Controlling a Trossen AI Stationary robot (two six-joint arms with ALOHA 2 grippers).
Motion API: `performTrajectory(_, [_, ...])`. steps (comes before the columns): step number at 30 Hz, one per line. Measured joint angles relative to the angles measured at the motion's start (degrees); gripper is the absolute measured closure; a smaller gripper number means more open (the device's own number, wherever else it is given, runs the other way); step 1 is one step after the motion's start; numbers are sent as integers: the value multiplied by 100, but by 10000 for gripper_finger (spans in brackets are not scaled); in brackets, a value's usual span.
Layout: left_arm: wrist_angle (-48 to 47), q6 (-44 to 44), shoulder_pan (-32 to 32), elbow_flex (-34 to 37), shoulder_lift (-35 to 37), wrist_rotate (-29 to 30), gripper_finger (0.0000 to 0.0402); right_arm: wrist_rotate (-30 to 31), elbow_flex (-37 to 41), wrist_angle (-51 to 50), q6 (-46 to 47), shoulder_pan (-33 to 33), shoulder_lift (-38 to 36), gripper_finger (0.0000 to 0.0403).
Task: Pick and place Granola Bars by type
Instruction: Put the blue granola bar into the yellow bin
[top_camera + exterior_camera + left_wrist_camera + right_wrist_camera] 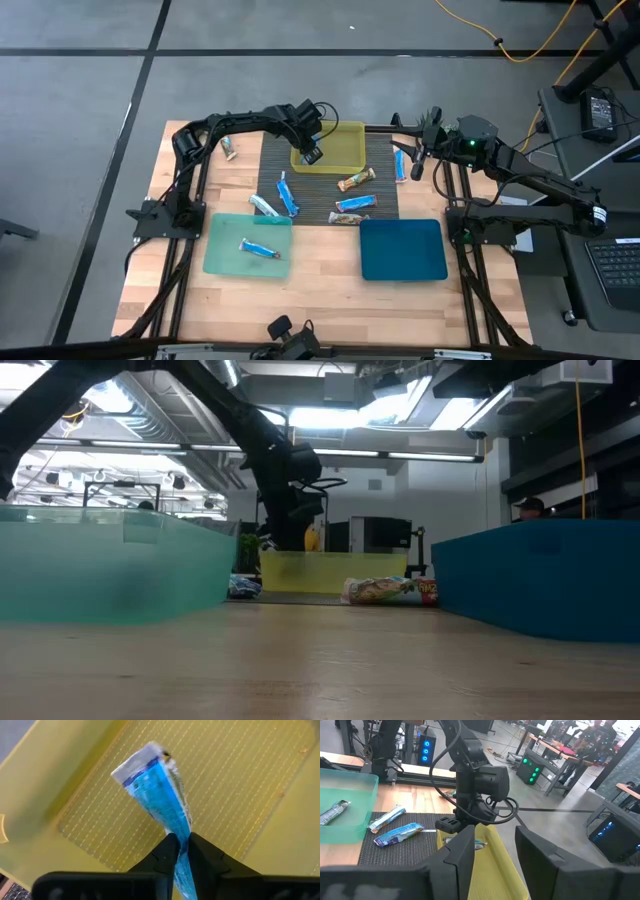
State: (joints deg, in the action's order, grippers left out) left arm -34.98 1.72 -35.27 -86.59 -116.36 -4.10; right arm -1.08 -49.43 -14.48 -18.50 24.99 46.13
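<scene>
Granola bars [356, 180]: high view is showing several lying on the dark mat [270, 165], one in the green tray [222, 258], blue tray [403, 250] holding none. Left wrist view: left tool [182, 845] is pinching a blue bar [157, 795] over the yellow tray [280, 835]. Right wrist view: right tool [492, 847] is idling, fingers parted, gripping nothing. Most sorting remaining.

From where I stand, no lettering, brand, number or sign can be made out anywhere. The shiny blue wrapped granola bar [157, 795] over the translucent yellow plastic bin [260, 795] carries print, but it is too blurred to read. The same goes for the tan wrapped bar [385, 591] lying at about three o'clock of that bin in the low view: its red and green markings form no legible word.
</scene>
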Motion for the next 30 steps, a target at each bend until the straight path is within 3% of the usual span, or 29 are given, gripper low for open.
performTrajectory(14, [-305,-30,7,-306,25,-49,325,0,-1,-48,2,0,0,257])
performTrajectory(30, [-1161,-737,378,-1994,49,-69,324,0,0,-87,0,1,1,257])
